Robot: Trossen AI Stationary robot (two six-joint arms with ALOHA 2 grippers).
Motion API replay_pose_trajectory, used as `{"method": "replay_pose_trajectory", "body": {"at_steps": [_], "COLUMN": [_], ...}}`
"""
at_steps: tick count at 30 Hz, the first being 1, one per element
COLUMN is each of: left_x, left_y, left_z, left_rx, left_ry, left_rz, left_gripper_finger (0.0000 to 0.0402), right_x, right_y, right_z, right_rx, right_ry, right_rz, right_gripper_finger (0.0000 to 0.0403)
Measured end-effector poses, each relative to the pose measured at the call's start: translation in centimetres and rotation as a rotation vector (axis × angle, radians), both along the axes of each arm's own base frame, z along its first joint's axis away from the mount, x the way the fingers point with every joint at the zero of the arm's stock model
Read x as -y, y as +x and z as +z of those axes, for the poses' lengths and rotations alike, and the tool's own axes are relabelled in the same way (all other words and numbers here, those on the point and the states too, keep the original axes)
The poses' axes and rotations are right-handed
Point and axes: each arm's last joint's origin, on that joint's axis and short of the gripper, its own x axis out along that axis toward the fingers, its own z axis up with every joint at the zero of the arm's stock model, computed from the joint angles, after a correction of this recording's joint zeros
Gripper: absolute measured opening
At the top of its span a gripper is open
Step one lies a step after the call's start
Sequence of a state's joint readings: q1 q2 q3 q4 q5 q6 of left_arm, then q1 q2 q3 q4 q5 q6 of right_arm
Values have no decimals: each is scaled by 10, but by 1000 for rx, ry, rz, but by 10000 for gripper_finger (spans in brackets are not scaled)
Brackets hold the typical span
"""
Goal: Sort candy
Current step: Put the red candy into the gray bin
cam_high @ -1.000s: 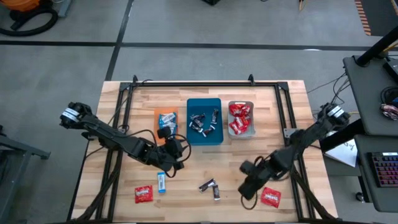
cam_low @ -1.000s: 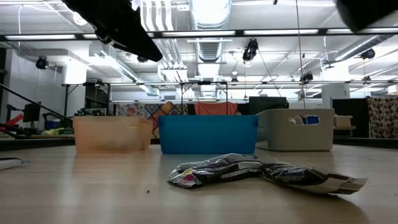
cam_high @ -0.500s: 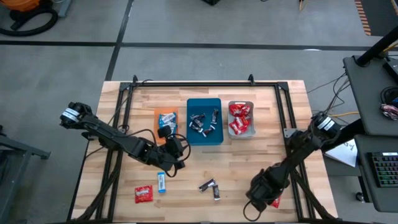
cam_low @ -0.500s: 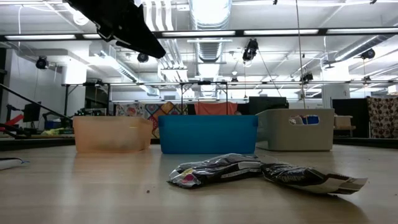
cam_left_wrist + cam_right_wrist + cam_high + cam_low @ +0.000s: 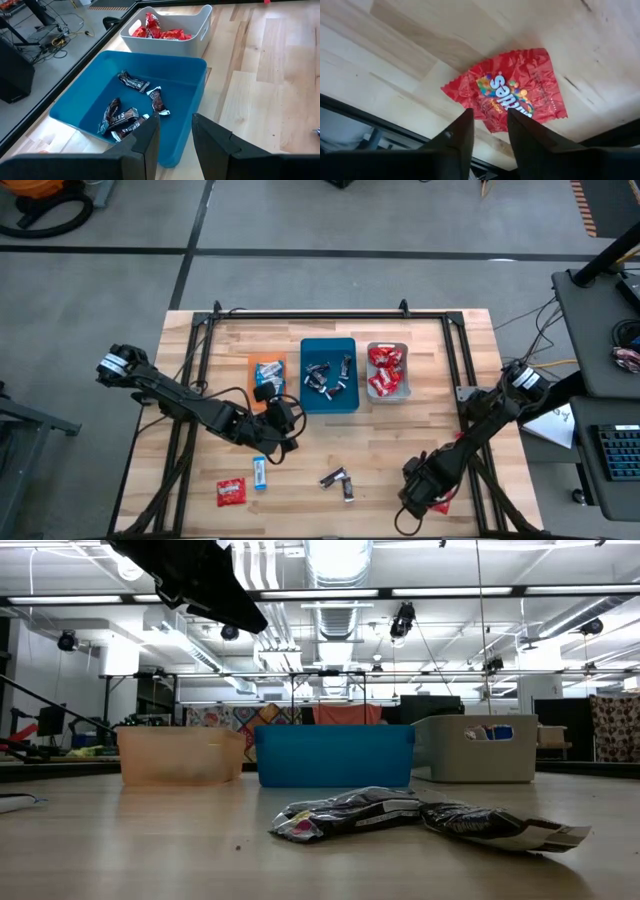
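Observation:
Loose candy lies on the table's near half: a red packet (image 5: 230,492), a blue-and-white one (image 5: 260,472) and two dark ones (image 5: 333,477), which also show in the low view (image 5: 350,812). My right gripper (image 5: 420,496) points steeply down over another red packet (image 5: 517,92) at the near right. Its fingers stand a little apart at the packet's edge, and the packet lies flat on the wood. My left gripper (image 5: 285,432) hovers open and empty near the orange tray (image 5: 267,375). My right gripper's fingertips (image 5: 462,125) stand from above at one edge (image 5: 487,117) of the flat red packet. I cannot tell whether they touch it. The packet rests on the table.
The teal tray (image 5: 328,402) holds dark candies and the grey tray (image 5: 387,394) holds red ones, both mid-table toward the far side. A black frame rail (image 5: 470,405) runs along the table's right side. Bare wood lies between the trays and the loose candies.
My right gripper has moved down and toward the table's near right corner, tipping more steeply downward, until it covers the red packet there in the high view. It has moved only slowly in the last half second. The packet has not shifted.

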State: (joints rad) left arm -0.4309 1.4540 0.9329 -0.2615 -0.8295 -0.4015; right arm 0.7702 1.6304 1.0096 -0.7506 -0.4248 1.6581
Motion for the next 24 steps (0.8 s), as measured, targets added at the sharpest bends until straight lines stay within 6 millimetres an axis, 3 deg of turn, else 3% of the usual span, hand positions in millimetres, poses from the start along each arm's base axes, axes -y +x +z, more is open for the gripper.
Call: {"method": "replay_pose_trajectory", "body": {"at_steps": [9, 15, 19, 24], "left_x": [0, 0, 0, 0], "left_y": [0, 0, 1, 1], "left_z": [0, 0, 1, 1], "left_rx": [13, 14, 30, 32], "left_ry": [-21, -22, -38, -41], "left_rz": [12, 13, 20, 22], "left_gripper_finger": [98, 98, 98, 98], "right_x": [-10, -14, -17, -19], "right_y": [-10, -11, -8, -5], "right_z": [0, -15, -29, -43], "right_rx": [5, 64, 99, 99], "right_ry": [-29, -141, -183, -202], "right_rz": [-1, 15, 69, 111], "right_gripper_finger": [200, 248, 245, 179]}}
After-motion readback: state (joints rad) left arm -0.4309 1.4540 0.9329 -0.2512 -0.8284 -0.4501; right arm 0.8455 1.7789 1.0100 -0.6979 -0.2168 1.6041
